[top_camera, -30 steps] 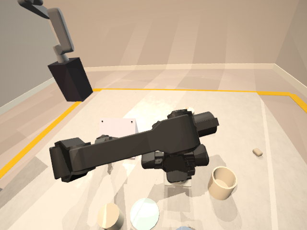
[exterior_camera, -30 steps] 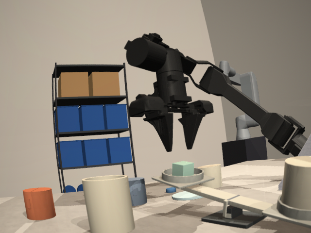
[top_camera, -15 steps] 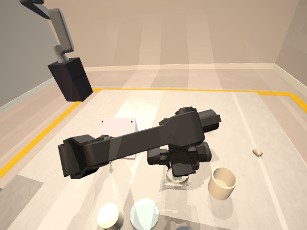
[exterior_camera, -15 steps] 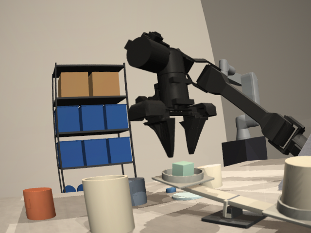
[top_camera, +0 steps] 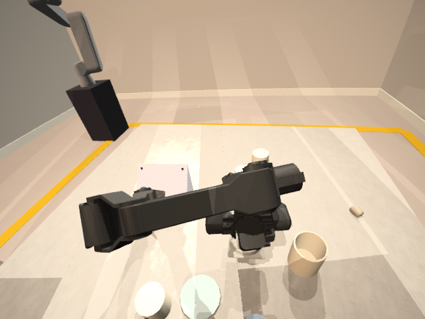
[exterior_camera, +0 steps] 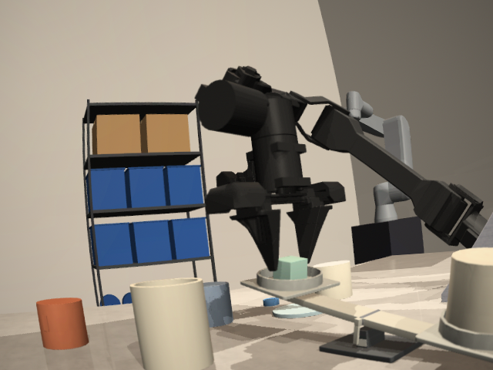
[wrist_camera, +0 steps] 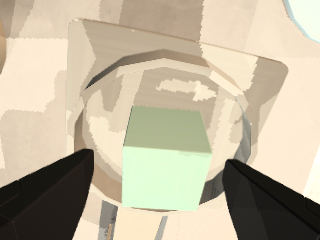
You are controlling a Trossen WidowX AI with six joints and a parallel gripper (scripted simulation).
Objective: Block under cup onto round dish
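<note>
The green block [exterior_camera: 292,268] [wrist_camera: 165,177] sits uncovered in the ringed holder on the raised end of the balance [exterior_camera: 334,308] [wrist_camera: 80,42]. My gripper [exterior_camera: 290,266] [wrist_camera: 160,164] is open over it, pointing down, one finger on each side at about the block's upper part. Gaps show on both sides in the wrist view. The lifted cup [top_camera: 151,300] [exterior_camera: 340,278] stands off the balance, beside the round pale dish [top_camera: 200,296] [exterior_camera: 296,311] [wrist_camera: 307,17]. No cup is above the dish. The other cup [top_camera: 241,168] [exterior_camera: 471,290] stands on the balance's low end. In the top view the arm hides the block and fingertips.
A tall tan open container [top_camera: 307,262] [exterior_camera: 171,324] stands near the balance's raised end. A blue-grey cup [top_camera: 254,316] [exterior_camera: 218,304] and an orange cup [exterior_camera: 62,323] stand farther out. A white sloped board [top_camera: 163,178] is behind the arm. Another pale cup [top_camera: 259,156] stands at the back.
</note>
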